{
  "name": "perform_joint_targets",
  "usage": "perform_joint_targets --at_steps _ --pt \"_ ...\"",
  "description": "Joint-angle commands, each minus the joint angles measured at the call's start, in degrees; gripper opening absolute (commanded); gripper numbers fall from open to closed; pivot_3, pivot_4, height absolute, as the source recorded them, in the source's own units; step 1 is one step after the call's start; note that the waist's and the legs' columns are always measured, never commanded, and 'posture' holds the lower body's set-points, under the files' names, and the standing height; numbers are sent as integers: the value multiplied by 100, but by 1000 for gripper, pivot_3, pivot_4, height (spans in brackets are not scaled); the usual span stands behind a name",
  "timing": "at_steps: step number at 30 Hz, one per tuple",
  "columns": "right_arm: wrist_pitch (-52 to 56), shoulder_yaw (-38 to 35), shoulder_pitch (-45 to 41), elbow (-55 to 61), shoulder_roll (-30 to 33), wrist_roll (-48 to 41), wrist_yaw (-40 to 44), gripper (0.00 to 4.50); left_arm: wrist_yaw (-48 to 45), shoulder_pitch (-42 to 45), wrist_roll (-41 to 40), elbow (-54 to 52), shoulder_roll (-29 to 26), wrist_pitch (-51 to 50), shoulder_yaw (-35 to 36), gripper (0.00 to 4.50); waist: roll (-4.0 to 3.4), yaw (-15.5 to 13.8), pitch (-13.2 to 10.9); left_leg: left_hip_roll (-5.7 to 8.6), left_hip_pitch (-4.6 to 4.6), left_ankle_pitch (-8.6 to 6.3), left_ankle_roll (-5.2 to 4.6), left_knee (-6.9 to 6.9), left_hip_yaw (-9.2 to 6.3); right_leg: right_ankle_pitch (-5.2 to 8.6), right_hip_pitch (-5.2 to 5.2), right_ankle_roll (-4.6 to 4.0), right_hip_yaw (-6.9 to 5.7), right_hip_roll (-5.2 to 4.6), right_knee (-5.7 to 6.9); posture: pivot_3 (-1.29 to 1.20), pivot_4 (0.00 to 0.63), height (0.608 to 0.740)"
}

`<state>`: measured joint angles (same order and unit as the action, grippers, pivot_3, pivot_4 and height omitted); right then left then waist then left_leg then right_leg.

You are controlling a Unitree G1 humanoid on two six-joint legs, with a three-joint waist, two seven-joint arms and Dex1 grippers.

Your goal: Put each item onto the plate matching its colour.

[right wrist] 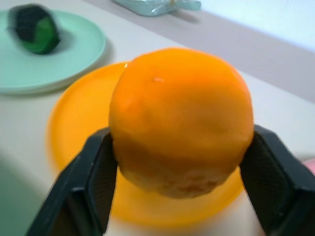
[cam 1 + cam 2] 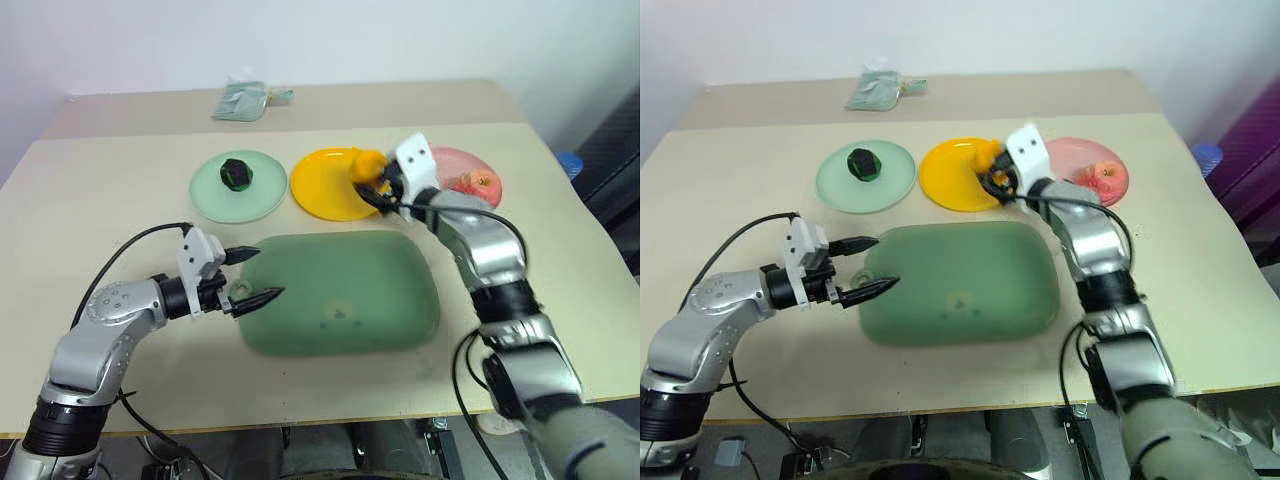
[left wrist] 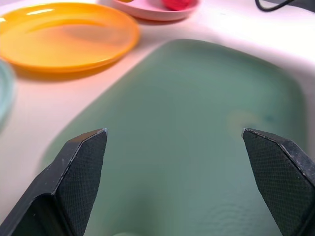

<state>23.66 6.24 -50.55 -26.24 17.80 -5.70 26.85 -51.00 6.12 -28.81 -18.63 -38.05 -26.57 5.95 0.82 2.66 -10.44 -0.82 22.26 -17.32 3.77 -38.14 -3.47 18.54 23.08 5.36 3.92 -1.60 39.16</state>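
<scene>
My right gripper [image 1: 182, 142] is opening around the round orange fruit [image 2: 368, 163] just above the right edge of the yellow plate [image 2: 320, 190]. The dark green-black ball [image 2: 236, 172] lies on the mint green plate [image 2: 212, 202]. On the pink plate [image 2: 452, 162], behind my right arm, rests the pink-red apple [image 2: 485, 183]. My left gripper [image 2: 262, 273] is open and empty at the left end of the green cutting board [image 2: 340, 290], pointing across it.
The three plates stand in a row behind the cutting board. A clear packet [image 2: 245, 100] lies at the table's far edge. A blue object [image 2: 570, 163] sits past the table's right edge. Bare tabletop lies to the left of the board.
</scene>
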Motion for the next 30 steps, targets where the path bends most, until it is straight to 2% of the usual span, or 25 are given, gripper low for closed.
perform_joint_targets --at_steps 1,3,4,6,10,14,16,19,23,30 --pt "-690 -60 -474 -964 -150 136 70 3383 104 -126 -74 -107 52 162 258 4500 0 -9 0 1 14 1 2 0 0 0 15 0 0 -5 1 0 150 740" --pt "-998 -135 -560 -1048 -146 153 89 4357 213 -284 -68 -166 92 213 381 4500 0 -11 0 5 23 5 9 -1 1 0 22 1 -1 -12 0 0 150 740" --pt "-1101 -166 -535 -986 -115 147 110 4468 255 -346 -64 -191 111 233 431 4500 -1 -5 0 6 25 5 9 -1 3 0 23 1 -1 -17 -1 0 150 740" --pt "-1216 -189 -313 -680 51 131 252 4468 351 -417 -37 -229 147 266 476 4500 -1 -3 -1 7 24 1 2 -1 7 -1 25 2 0 -18 -1 0 150 740" --pt "-926 -442 1026 1203 796 -260 943 4468 484 -516 96 7 145 483 683 4500 0 -77 0 3 23 1 3 -5 -7 -1 18 1 -8 -14 6 0 150 740" --pt "-191 -1120 2608 3148 1655 -1088 1603 4468 565 -572 286 607 83 851 1015 4500 -5 -147 -3 4 21 0 1 -4 -3 -1 14 2 -6 -14 3 0 150 740" --pt "178 -1729 3616 3847 2100 -1549 1930 4468 549 -660 440 1059 -40 1113 1238 4500 -10 -157 -3 1 16 0 1 -4 1 -1 14 1 0 -10 6 0 150 740" --pt "501 -2369 4579 4352 2465 -1909 2089 4468 459 -761 562 1505 -194 1417 1428 4500 -9 -133 -2 -1 7 0 0 -4 1 -1 4 1 0 -2 5 0 150 740" --pt "607 -2796 5286 4570 2537 -1998 2010 4468 451 -780 674 1975 -274 1717 1560 4500 -8 -152 -2 -1 -27 0 0 -4 3 -1 -31 -1 1 3 3 0 150 740" --pt "502 -2932 5476 4435 2462 -2048 1853 4468 515 -1142 533 1633 -148 1654 1598 4500 -7 -149 -3 -4 -51 -2 -3 -1 3 0 -56 -1 1 -1 -6 0 150 740"
